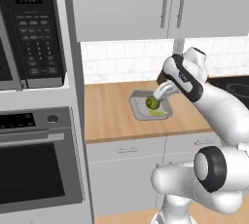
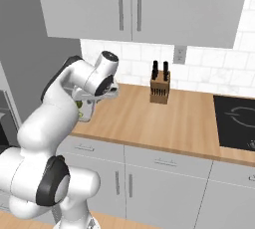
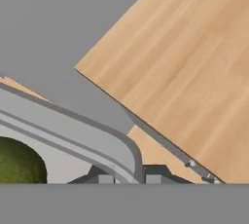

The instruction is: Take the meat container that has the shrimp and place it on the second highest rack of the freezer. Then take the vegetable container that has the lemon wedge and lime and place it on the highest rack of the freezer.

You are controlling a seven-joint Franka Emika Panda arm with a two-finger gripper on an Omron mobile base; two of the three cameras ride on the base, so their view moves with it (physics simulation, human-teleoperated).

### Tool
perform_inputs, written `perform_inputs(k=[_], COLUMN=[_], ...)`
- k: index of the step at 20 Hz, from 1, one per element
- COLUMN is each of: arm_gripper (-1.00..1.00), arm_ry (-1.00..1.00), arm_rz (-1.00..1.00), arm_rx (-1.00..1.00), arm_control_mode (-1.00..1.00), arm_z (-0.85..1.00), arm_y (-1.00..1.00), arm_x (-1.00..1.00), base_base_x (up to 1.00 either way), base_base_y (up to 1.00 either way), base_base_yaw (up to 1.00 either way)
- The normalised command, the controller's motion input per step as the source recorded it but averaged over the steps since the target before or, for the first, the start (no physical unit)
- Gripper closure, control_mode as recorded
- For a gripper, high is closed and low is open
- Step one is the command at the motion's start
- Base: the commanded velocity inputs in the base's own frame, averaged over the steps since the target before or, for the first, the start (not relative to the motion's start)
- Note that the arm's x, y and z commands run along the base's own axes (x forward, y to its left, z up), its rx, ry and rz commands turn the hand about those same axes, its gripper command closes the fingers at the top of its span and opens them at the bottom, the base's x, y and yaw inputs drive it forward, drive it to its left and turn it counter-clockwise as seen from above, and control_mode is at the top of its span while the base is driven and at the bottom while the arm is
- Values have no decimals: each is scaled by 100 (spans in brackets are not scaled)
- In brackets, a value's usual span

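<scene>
The vegetable container [image 1: 141, 107] is a shallow grey tray holding the round green lime [image 1: 152, 102] and the yellow lemon wedge [image 1: 157, 113]. My gripper [image 1: 163, 91] is shut on the tray's right rim. In the hand view the tray's rim [image 3: 73, 130] passes between my fingertips [image 3: 99, 177] and the lime [image 3: 17, 162] sits at the lower left. The wooden counter [image 3: 185, 72] lies well below, so the tray looks lifted off it. From the right base view the tray [image 2: 83, 112] peeks out beside the arm. The meat container, the shrimp and the freezer are out of view.
A microwave [image 1: 31, 28] and black oven [image 1: 34, 169] stand in the tall column left of the counter. A knife block [image 2: 160, 88] sits by the back wall, and a black cooktop [image 2: 236, 121] is at the right. Upper cabinets [image 1: 146, 4] hang overhead.
</scene>
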Motion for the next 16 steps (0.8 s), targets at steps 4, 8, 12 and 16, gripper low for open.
perform_inputs(k=[4, 8, 12, 16], arm_gripper=[100, 100, 100, 100], arm_ry=[-1, -3, -5, -1], arm_rz=[27, 26, 7, 0], arm_rx=[-41, -33, 2, 3], arm_control_mode=[-100, -100, -100, 100], arm_z=[58, 33, 9, 2], arm_y=[0, -6, -14, 0], arm_x=[-18, -43, -39, -6], base_base_x=[0, 0, 0, -3], base_base_y=[0, 0, 0, 0], base_base_yaw=[0, 0, 0, 0])
